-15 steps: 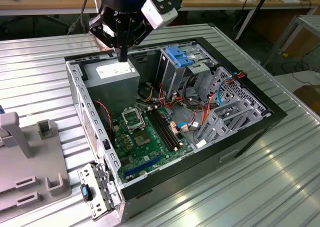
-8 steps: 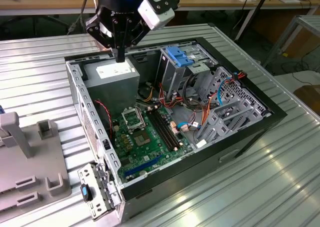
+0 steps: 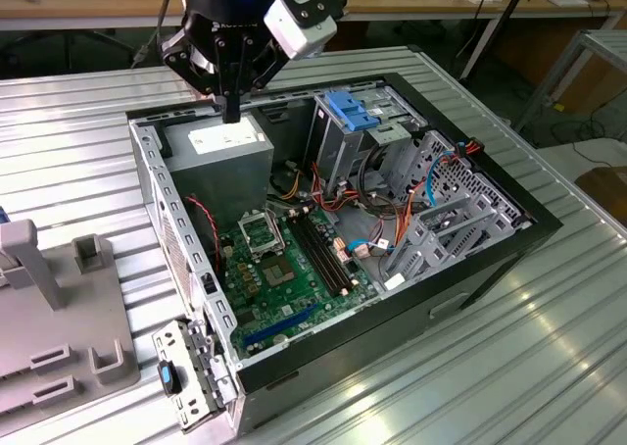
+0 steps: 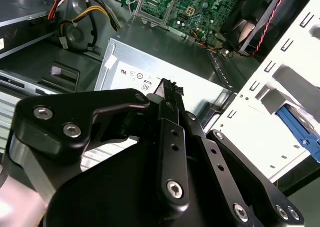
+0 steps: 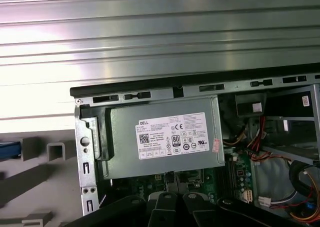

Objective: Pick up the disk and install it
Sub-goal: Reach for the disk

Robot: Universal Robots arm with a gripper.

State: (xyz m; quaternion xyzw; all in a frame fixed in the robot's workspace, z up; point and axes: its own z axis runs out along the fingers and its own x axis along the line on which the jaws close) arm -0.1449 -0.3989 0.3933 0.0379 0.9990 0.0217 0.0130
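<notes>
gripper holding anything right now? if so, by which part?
Nothing is held. The gripper hangs above the power supply, its jaws closed together with nothing between them.

Power supply [image 3: 223, 171] under tool [image 3: 232, 115]; motherboard area [image 3: 284, 269] open (cables [image 3: 338, 199] crowd drive cage [image 3: 460, 210]).

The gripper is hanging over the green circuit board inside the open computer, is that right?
Not quite. The gripper hangs over the grey power supply inside the open computer, not over the green board. The exterior view shows this.
</notes>
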